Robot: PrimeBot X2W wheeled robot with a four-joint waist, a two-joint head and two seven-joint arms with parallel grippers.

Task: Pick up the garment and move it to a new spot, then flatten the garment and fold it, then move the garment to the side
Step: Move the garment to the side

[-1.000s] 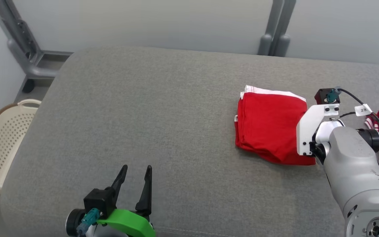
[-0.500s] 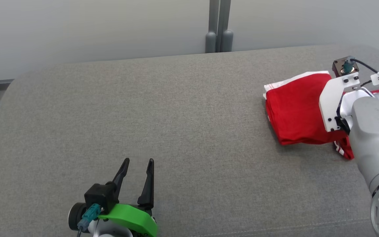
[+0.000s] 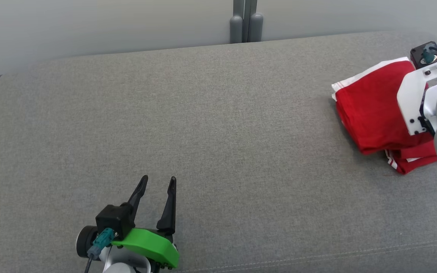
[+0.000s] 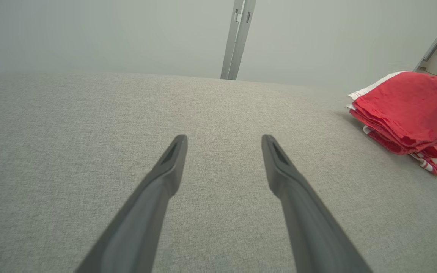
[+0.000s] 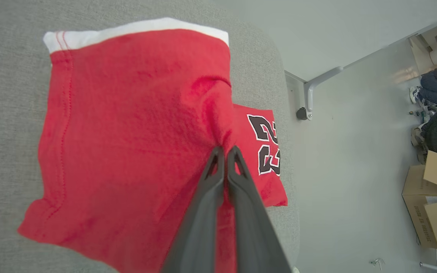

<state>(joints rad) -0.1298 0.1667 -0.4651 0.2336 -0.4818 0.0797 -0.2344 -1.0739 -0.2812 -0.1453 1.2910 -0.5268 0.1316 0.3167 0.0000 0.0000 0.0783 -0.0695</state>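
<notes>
The garment (image 3: pixel 376 110) is a folded red piece with a white band, at the far right of the grey cushion (image 3: pixel 211 125). In the right wrist view my right gripper (image 5: pixel 225 151) is shut on a pinched fold of the garment (image 5: pixel 127 125), lifting that edge. The garment overlaps a second red piece (image 5: pixel 262 151) printed with black numbers, which also peeks out below the garment (image 3: pixel 412 159) in the head view. My left gripper (image 3: pixel 157 181) hovers open over bare cushion at the lower left, far from the garment (image 4: pixel 408 110).
A grey post (image 3: pixel 244 21) stands behind the cushion against the pale wall. The cushion's right end drops off to the floor (image 5: pixel 355 151) just past the clothes. Cardboard boxes (image 5: pixel 436 197) and a person's legs sit far off.
The head camera has swung right, so the basket and left frame have left the picture. The right gripper has carried the garment to the right, over the numbered red piece. The left gripper has moved a little with the camera's swing.
</notes>
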